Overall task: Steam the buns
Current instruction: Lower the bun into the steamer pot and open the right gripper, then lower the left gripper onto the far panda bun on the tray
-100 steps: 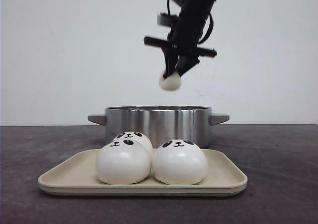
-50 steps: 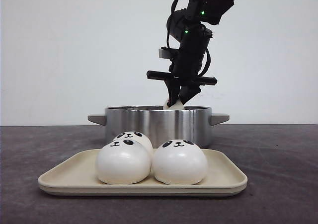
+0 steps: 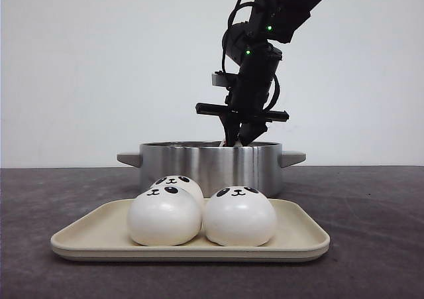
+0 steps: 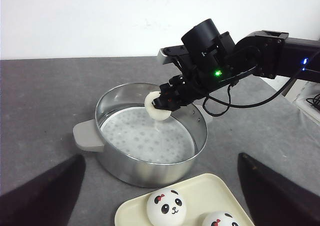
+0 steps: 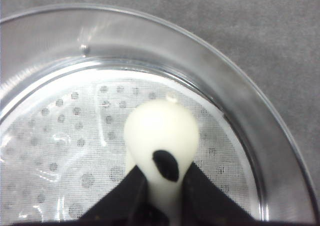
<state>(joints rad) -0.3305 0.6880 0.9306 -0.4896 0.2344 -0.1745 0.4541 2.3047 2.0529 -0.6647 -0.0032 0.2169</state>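
One bun [image 5: 160,136] pinched hard in right gripper [image 5: 162,186] above steamer pot [image 4: 125,171]; squashed, probably drops into pot on release, clear of rim.

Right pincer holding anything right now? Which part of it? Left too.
The right pincer pinches one panda bun at one end, squeezing it narrow, over the steamer pot. The left pincer is open, holding nothing.

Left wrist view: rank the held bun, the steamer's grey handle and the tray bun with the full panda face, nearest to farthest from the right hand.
1. Held bun, pinched in the right hand.
2. Handle, on the steamer's far side from the hand.
3. Tray bun, outside the steamer, on the tray.
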